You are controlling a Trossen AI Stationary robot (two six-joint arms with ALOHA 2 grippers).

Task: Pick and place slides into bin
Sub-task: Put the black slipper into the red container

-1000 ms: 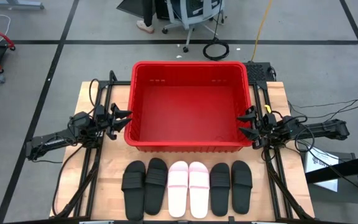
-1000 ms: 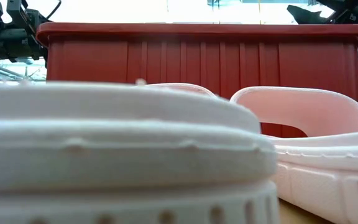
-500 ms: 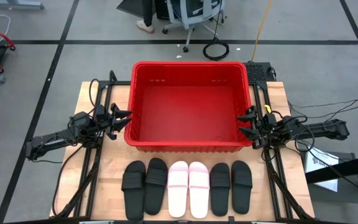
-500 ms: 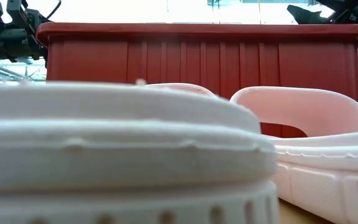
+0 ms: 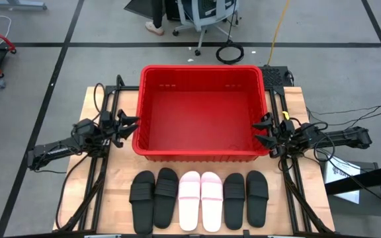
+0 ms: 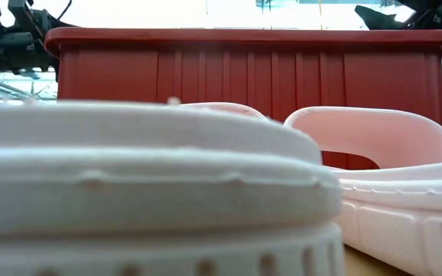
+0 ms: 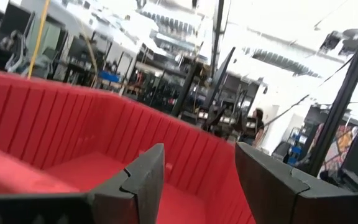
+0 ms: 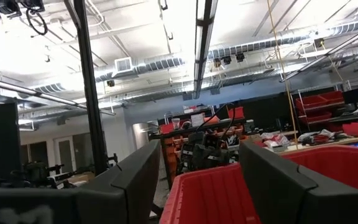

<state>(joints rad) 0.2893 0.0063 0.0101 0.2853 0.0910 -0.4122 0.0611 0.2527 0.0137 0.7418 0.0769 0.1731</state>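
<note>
Hands: left hand [image 5: 132, 123] and right hand [image 5: 259, 130] spread, empty, beside bin [image 5: 202, 153]
Risk: we could clip its rim reaching slides [image 5: 200, 199]

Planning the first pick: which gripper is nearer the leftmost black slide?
Left. The left gripper is beside the bin's left wall, above the leftmost black slide; the right gripper is across the bin.

Red bin [image 5: 200, 109] on table [image 5: 121, 172] — six slides [image 5: 199, 199] in row

Two dark jointed arms, black looped cables, angular two-finger tools
</note>
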